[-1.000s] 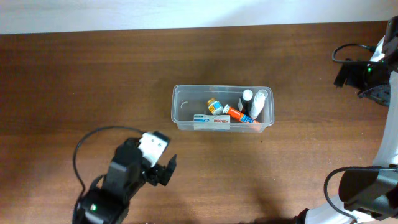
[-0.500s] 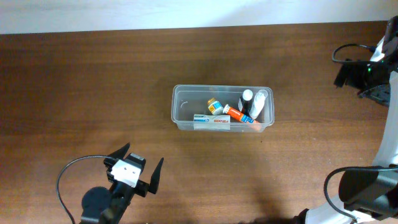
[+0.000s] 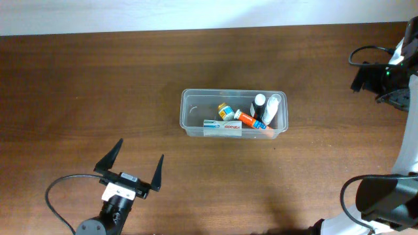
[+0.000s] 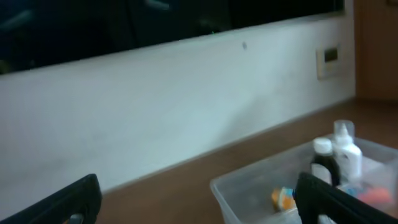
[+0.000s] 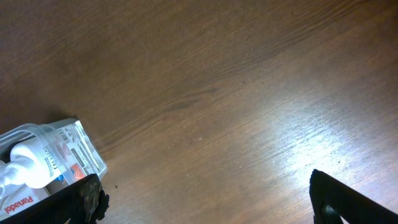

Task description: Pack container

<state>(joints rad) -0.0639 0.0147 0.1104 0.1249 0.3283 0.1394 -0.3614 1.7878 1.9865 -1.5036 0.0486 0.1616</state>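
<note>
The container (image 3: 194,111), a clear rectangular tub, stands in the middle of the brown table. Inside lie a white bottle (image 3: 272,108), a dark bottle with a white cap (image 3: 259,104), an orange tube (image 3: 246,119), a small orange-capped jar (image 3: 225,110) and a white box (image 3: 222,127). My left gripper (image 3: 139,151) hangs open and holding nothing near the front left, well short of the tub. In the left wrist view the tub's wall (image 4: 249,186) and the white bottle (image 4: 346,155) show beyond the open left gripper (image 4: 199,202). My right gripper (image 5: 205,199) is open over bare wood, with the tub's corner (image 5: 68,149) beside its left finger.
The right arm (image 3: 385,78) and its cable sit at the table's far right edge. A white wall (image 4: 155,106) runs behind the table. Bare wood (image 3: 98,78) surrounds the tub on all sides.
The left arm has drawn back toward the front left corner and its open gripper now points level at the back wall, left of the tub. The right arm and the tub's contents have not moved.
</note>
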